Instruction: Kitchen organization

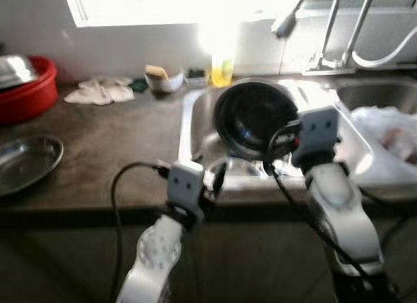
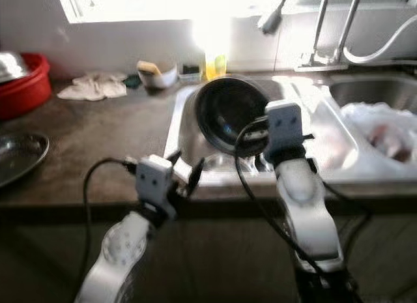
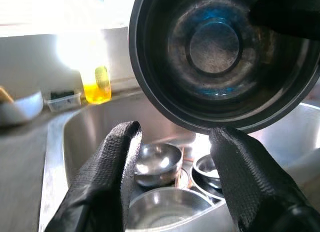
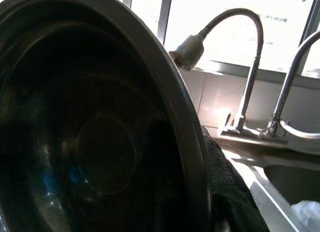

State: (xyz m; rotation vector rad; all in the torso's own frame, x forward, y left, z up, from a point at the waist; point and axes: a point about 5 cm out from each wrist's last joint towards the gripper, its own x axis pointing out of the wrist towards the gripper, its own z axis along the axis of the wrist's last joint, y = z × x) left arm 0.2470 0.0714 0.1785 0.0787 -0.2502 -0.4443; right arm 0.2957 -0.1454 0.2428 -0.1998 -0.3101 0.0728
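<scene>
A large steel pot [image 1: 251,117] hangs tilted on its side over the left sink basin [image 1: 195,120], its dark inside facing me. My right gripper [image 4: 200,182] is shut on the pot's rim, with one finger inside [image 4: 167,167] and one outside. My left gripper [image 3: 175,137] stands open at the sink's front edge, just below the pot [image 3: 220,57] and apart from it. Several small steel bowls [image 3: 155,162] lie in the basin under it.
A yellow soap bottle [image 1: 221,68], a white bowl [image 1: 163,78] and a cloth [image 1: 101,91] sit along the back wall. A red basin [image 1: 26,88] and a steel plate [image 1: 23,163] are at the counter's left. Faucets [image 1: 332,29] rise behind; a white bag [image 1: 391,130] lies in the right basin.
</scene>
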